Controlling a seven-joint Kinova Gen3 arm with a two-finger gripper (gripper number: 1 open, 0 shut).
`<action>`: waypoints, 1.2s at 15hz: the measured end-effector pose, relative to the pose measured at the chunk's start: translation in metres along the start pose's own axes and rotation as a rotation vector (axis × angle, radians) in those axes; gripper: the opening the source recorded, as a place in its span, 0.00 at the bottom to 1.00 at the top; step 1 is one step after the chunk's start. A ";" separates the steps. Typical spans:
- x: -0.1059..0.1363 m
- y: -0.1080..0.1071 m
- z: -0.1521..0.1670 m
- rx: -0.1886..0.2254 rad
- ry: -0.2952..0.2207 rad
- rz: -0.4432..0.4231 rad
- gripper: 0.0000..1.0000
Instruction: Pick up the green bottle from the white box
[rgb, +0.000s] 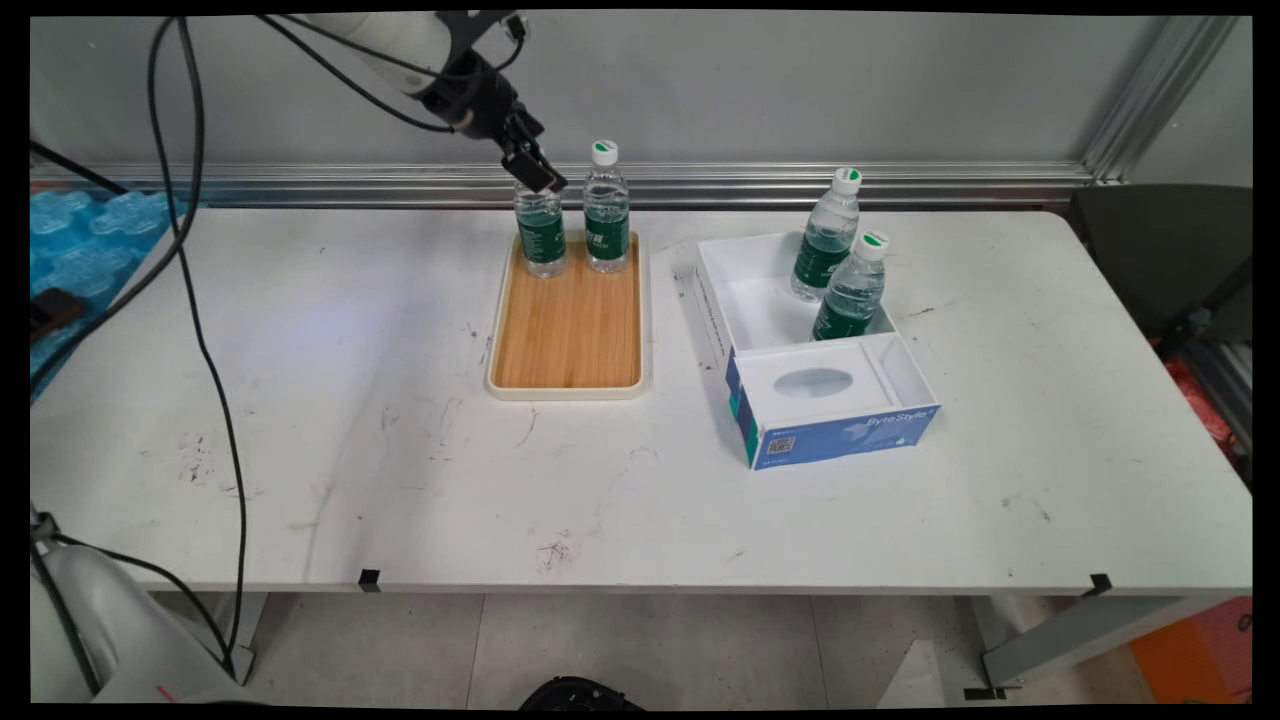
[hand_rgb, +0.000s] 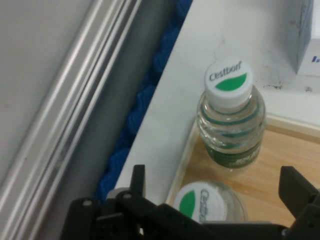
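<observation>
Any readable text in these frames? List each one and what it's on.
"Cestbon": on the white cap of the farther bottle on the wooden tray, hand view.
"Cestb...", cut off by the hand: on the cap of the nearer bottle right beneath it.
"ByteStyle": on the blue front of the white box, main view.
QR code and small print on the box: too small to read.
Green bottle labels: unreadable.
</observation>
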 end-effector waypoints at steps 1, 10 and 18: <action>0.006 0.004 -0.008 0.012 -0.003 0.019 1.00; 0.060 0.075 -0.040 -0.022 0.046 0.124 1.00; 0.121 0.121 -0.001 -0.157 0.160 0.091 1.00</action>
